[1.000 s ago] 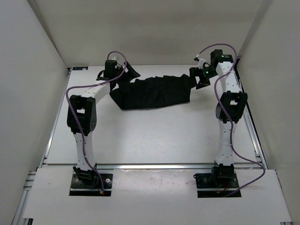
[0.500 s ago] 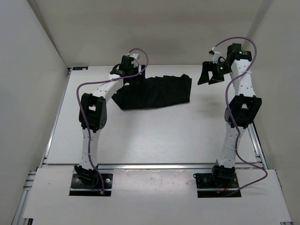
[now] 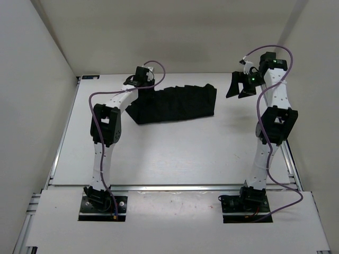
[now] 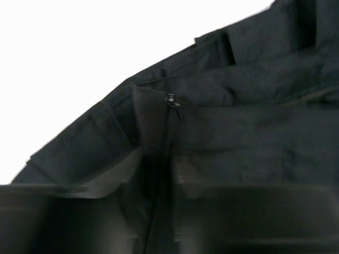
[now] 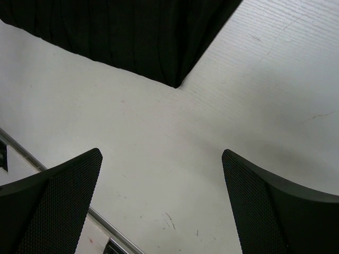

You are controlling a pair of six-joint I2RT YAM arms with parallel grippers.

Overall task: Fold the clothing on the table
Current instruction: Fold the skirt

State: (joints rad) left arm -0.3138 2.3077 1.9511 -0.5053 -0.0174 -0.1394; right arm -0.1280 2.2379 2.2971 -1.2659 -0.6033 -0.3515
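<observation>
Before folding the pleated black garment [image 3: 175, 103]: left gripper [image 3: 140, 79] grip unclear, right gripper [image 5: 161, 153] agape and empty, needs both corners pinched.

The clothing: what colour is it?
The clothing is plain black, pleat-creased; top external view shows it best.

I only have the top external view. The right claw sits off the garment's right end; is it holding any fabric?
Observer: No. The right wrist view shows the right claw wide open, only bare table between its fingers.
Operator: Where's the cloth from there?
Observer: The clothing lies ahead of the fingers, its corner pointing toward them, touching neither.
Operator: And the left side?
Observer: The left wrist view is close on the fabric, a zipper pull showing; whether the left claw grips, I cannot tell.
</observation>
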